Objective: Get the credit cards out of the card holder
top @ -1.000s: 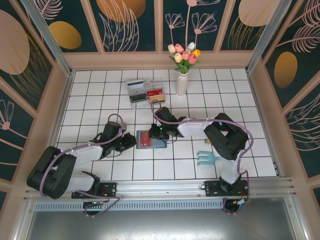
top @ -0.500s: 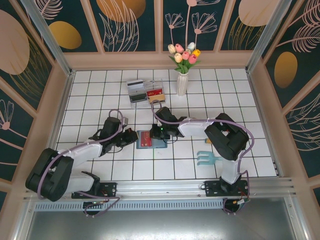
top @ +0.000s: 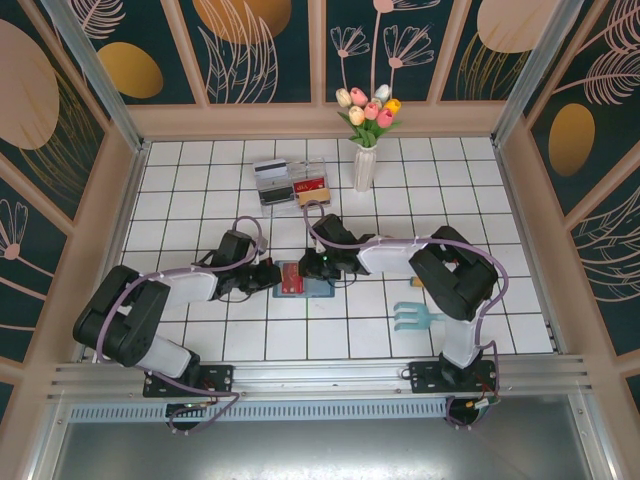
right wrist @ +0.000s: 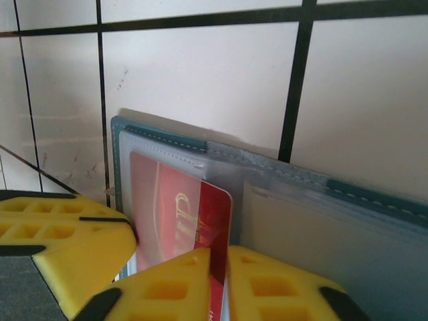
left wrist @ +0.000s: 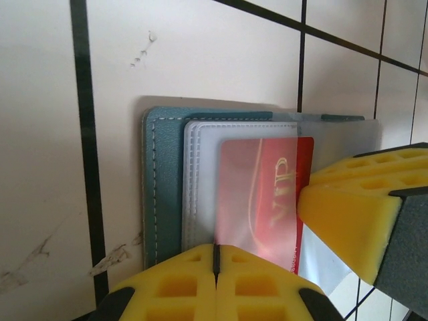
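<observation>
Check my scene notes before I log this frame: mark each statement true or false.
1. The card holder lies open. True.
2. A red card sits partly inside its clear sleeve. True.
3. The hand rake lies to the left of the card holder. False: it lies to the holder's right.
4. The clear tray holds nothing. False: cards lie in it.
5. The left gripper is shut. True.
</observation>
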